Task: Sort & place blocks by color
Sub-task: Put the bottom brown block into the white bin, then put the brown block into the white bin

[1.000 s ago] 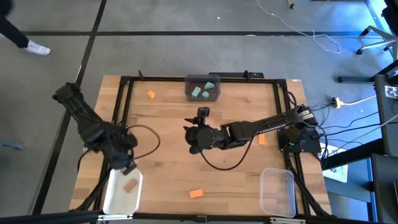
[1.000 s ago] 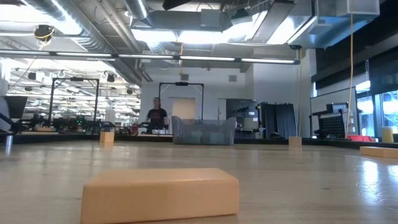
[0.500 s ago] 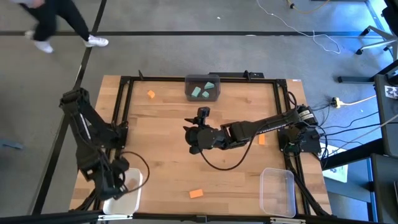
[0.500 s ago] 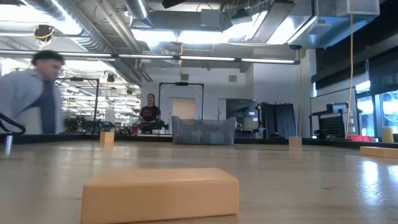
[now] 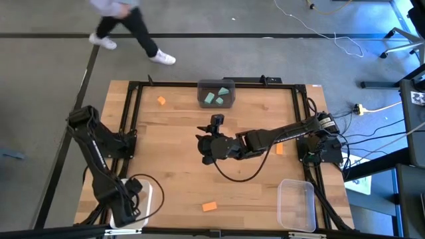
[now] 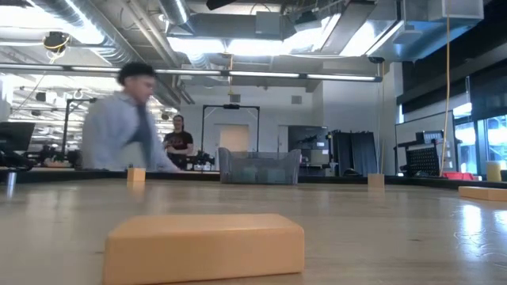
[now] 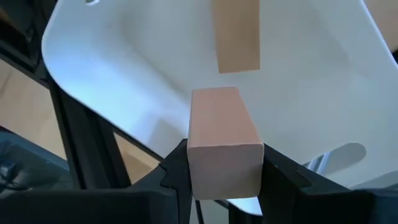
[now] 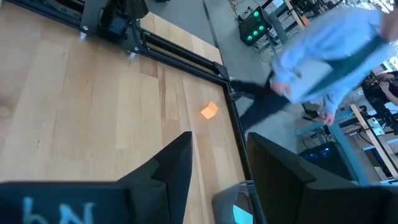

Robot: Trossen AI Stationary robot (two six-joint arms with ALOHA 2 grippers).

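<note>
One tan block (image 7: 224, 144) in left pincer (image 7: 225, 177), over white bin (image 7: 124, 68)

From above, the left arm covers most of the white bin (image 5: 147, 199) at the lower left, so we cannot see its contents there. In the low view the person (image 6: 127, 119) walking past at left is blurred, and the nearest block (image 6: 204, 245) is cut by the bottom edge. The dark grey bin (image 8: 239, 208) is half hidden behind the right gripper's fingers (image 8: 168, 165).
</note>
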